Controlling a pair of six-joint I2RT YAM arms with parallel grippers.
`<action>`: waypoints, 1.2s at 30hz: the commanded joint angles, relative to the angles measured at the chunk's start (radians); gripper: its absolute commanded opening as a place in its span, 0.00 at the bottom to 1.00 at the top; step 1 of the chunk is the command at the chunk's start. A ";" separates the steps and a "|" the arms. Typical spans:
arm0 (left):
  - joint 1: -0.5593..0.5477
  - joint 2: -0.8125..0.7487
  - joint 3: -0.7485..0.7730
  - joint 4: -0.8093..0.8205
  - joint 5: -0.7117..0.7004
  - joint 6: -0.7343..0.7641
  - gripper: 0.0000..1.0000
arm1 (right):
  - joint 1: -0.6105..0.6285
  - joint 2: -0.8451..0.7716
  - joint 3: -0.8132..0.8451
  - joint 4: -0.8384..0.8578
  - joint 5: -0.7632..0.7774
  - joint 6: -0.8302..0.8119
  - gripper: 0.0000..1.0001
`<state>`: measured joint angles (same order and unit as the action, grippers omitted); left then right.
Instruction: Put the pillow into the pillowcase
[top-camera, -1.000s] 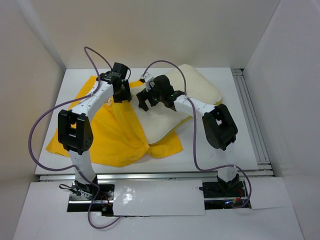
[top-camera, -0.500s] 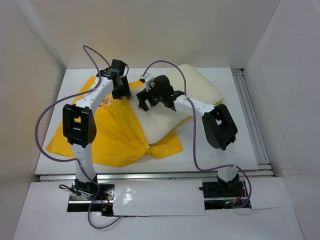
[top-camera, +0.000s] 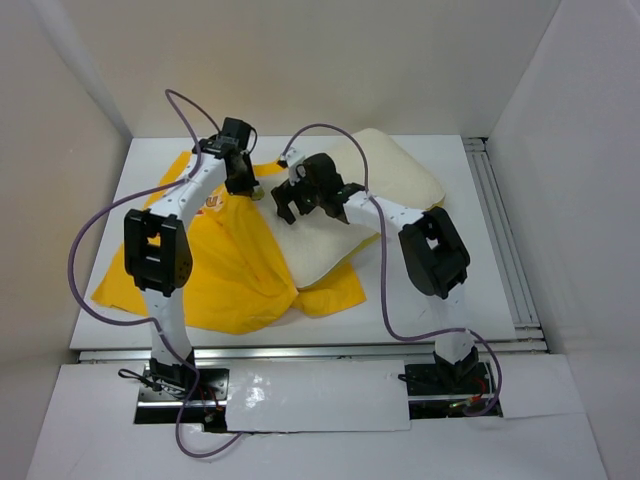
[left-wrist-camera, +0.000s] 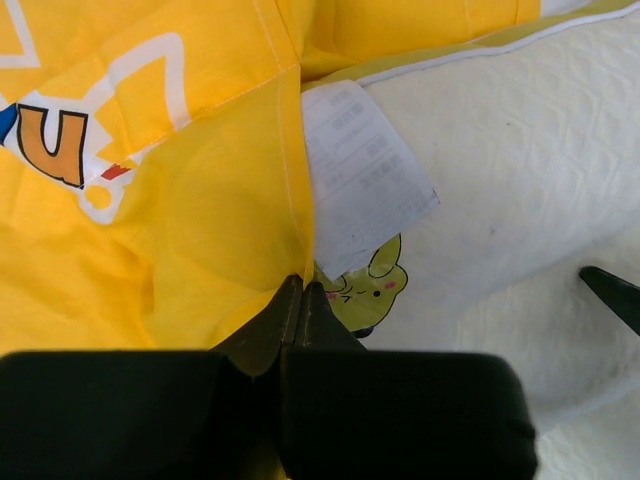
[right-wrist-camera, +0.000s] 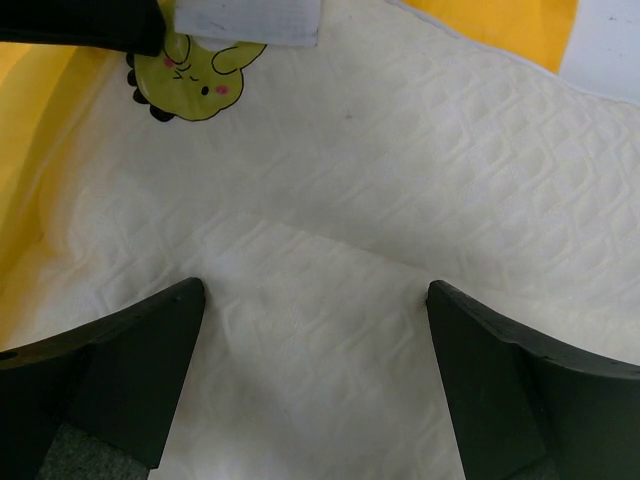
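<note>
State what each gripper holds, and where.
Left gripper pinches the pillowcase at its hemmed edge beside the white label. Right gripper is open above the pillow, holding nothing.

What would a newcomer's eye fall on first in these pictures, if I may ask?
The bright yellow pillowcase spread over the left half of the table stands out first, with the cream pillow lying to its right and meeting it at mid-table. There the left gripper is shut on the pillowcase's edge beside a white label, while the right gripper hovers open over the pillow.
</note>
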<state>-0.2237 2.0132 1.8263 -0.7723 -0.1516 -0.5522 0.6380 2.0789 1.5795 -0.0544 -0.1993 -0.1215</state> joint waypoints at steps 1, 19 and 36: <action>0.001 -0.080 0.014 -0.015 -0.019 0.017 0.00 | 0.028 0.035 0.056 0.018 0.038 -0.015 0.99; -0.087 -0.010 0.286 -0.027 0.109 0.119 0.00 | 0.048 -0.275 -0.294 0.351 -0.143 0.069 0.00; -0.158 -0.157 0.122 -0.004 0.055 0.155 0.04 | 0.043 -0.161 -0.317 0.387 0.044 0.172 0.00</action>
<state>-0.3801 1.9156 1.9743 -0.8341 -0.1116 -0.3916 0.6865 1.8984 1.2819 0.2455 -0.1551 -0.0059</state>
